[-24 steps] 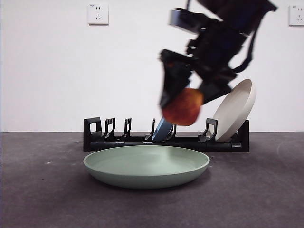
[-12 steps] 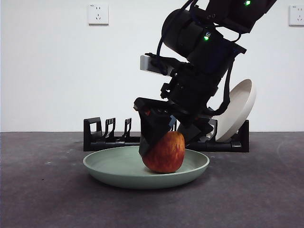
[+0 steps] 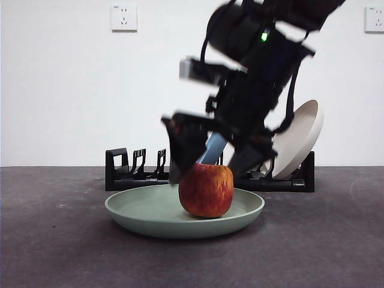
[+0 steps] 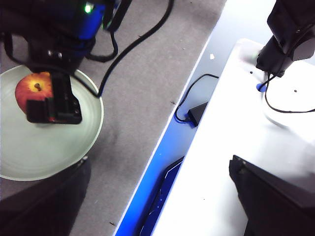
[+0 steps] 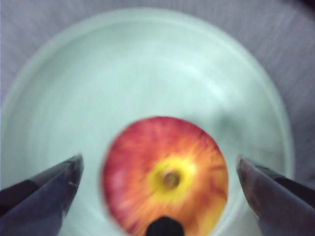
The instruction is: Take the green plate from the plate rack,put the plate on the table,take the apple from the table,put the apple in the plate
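Since half a sec ago the right gripper (image 3: 207,157) has let go of the apple (image 3: 206,190) and lifted a bit; jaws now spread wide, clear of the fruit, blurred w/ motion.

Front view: apple sits upright in the green plate (image 3: 144,213), right of plate's centre. Plate lies flat on the table (image 3: 54,252), in front of the plate rack (image 3: 129,171). Beige plate (image 3: 297,139) leans in the rack's right end; a blue plate (image 3: 211,150) shows behind the gripper.

Left wrist view: left gripper (image 4: 157,206) is parked well off to the side over a white surface (image 4: 236,147), jaws apart, nothing between them. Right arm seen over the plate (image 4: 59,147), apple (image 4: 33,91) beneath it.

Right wrist view: apple (image 5: 165,179) stem-up, centred between the two open jaws, not touching either; plate (image 5: 147,64) fills the view around it.
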Controlling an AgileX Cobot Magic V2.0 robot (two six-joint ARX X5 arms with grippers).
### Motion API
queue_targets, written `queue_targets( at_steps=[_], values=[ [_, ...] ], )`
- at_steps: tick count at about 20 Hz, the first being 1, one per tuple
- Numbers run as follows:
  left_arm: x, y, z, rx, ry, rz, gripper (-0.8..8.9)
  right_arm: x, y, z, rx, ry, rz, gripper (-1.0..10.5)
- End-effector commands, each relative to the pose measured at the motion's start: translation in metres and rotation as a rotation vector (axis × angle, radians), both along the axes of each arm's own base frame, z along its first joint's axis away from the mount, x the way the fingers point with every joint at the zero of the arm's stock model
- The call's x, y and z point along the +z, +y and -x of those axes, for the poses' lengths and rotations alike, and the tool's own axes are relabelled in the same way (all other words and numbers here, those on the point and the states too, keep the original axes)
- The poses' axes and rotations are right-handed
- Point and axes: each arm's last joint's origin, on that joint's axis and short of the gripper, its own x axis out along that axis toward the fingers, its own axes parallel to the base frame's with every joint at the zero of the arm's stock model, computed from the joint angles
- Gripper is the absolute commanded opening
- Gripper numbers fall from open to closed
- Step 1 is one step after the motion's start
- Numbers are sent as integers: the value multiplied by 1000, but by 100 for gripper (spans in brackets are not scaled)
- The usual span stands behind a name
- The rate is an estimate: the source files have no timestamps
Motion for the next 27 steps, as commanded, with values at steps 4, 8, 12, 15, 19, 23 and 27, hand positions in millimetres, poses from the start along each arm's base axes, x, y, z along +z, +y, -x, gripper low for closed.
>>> queue_targets(
  at_steps=[4,8,12,15,19,23,27],
  values=[
    [-2,-1,0,1,3,-5,471,47,-19,25,-6,-10,-22,598],
    [-2,-1,0,1,4,-5,471,87,-52,66,-15,51,16,595],
    [-2,-1,0,1,4,-4,471,119,-88,110,3,86,7,594],
    [-2,-1,0,0,5,-4,470,135,-107,138,34,142,-79,562],
    [-2,-1,0,0,6,-6,420,143,-126,161,36,159,-101,339],
    [-2,0,0,1,7,-8,70,145,-132,169,36,161,-98,67],
    [-2,0,0,0,8,-9,-8,146,-134,171,36,153,-105,-12]
  ],
)
